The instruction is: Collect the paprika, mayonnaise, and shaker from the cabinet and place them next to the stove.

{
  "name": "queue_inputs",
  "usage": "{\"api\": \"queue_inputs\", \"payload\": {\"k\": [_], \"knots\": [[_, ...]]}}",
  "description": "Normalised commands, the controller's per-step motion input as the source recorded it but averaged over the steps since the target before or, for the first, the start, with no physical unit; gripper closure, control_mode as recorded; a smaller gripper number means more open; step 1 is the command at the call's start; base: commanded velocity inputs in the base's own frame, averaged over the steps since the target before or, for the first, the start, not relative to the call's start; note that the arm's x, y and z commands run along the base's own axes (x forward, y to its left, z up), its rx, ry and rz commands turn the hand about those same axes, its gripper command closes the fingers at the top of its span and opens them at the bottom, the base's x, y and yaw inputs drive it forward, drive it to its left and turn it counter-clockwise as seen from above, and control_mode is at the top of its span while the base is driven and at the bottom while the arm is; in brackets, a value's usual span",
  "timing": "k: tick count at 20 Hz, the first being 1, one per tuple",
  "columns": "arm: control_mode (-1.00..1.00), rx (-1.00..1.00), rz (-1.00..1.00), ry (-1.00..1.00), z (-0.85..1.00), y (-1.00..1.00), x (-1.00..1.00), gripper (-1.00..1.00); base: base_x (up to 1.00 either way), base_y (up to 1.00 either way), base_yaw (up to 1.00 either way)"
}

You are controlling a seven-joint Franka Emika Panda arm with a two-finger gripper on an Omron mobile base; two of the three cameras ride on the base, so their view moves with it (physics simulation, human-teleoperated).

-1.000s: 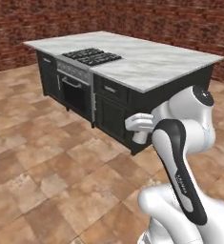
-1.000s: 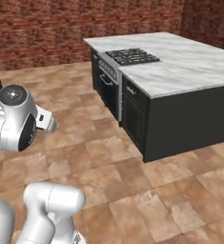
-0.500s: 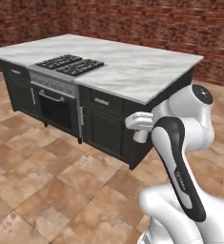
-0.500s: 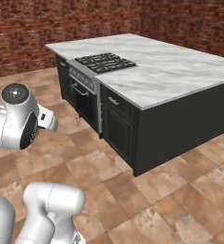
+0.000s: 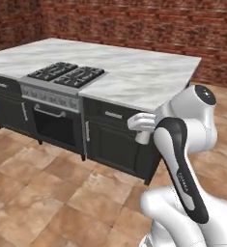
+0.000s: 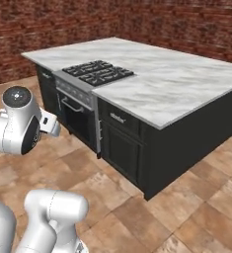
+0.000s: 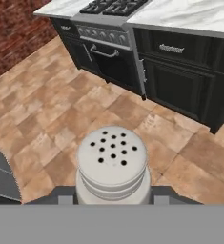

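Note:
My gripper is shut on the shaker, a small pale grey-white one with a perforated round top, and holds it upright above the tiled floor. The same hand hangs in front of the island's dark cabinets. The stove, stainless with black grates and front knobs, is set into the island's left part and shows at the top of the hand view. The paprika, mayonnaise and cabinet are out of view.
A marble counter spreads right of the stove. Dark drawers and doors with silver handles run under it. Terracotta floor tiles lie between me and the island. A brick wall stands behind.
The whole picture has shifted: the base has moved, and the island with the stove now stands nearer and more central. The arm keeps its pose with the shaker still gripped.

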Motion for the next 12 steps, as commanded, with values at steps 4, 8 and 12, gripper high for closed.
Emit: {"api": "queue_inputs", "payload": {"k": [4, 8, 12], "knots": [[1.00, 0.00, 0.00, 0.00, 0.00, 0.00, 0.00, 1.00, 0.97, 1.00, -0.30], [1.00, 0.00, 0.00, 0.00, 0.00, 0.00, 0.00, 1.00, 0.98, 0.98, -0.31], [1.00, 0.00, 0.00, 0.00, 0.00, 0.00, 0.00, 1.00, 0.99, 0.76, -0.28]]}}
